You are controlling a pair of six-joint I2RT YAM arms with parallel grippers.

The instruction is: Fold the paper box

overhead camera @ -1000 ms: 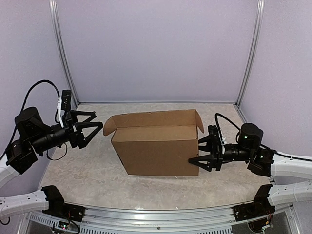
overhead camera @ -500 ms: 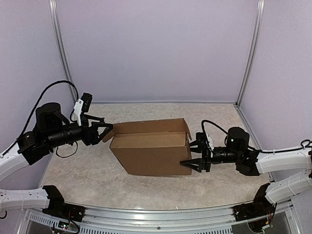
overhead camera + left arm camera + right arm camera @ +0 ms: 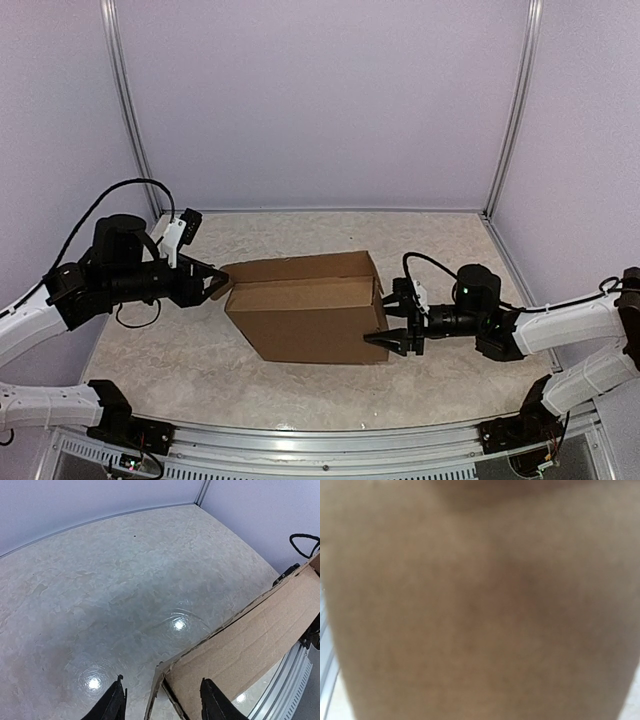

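The paper box [image 3: 305,310] is plain brown cardboard, standing near the middle of the table with its top panel lying nearly flat. My left gripper [image 3: 214,284] is open at the box's left end. In the left wrist view the box's corner edge [image 3: 161,680] lies between the open fingertips [image 3: 116,704] of the left gripper [image 3: 162,702], and a long cardboard panel [image 3: 250,640] runs off to the right. My right gripper [image 3: 386,322] is open, its fingers spread against the box's right end. The right wrist view shows only blurred brown cardboard [image 3: 480,610] close up; its fingers are hidden.
The stone-patterned tabletop [image 3: 180,360] is enclosed by lilac walls with metal posts [image 3: 128,110] at the back corners. A metal rail [image 3: 320,440] runs along the near edge. A black cable [image 3: 110,195] loops over the left arm.
Both arms have moved inward to the box's ends. The raised end flaps and top have come down, and the box has shifted a little to the left.
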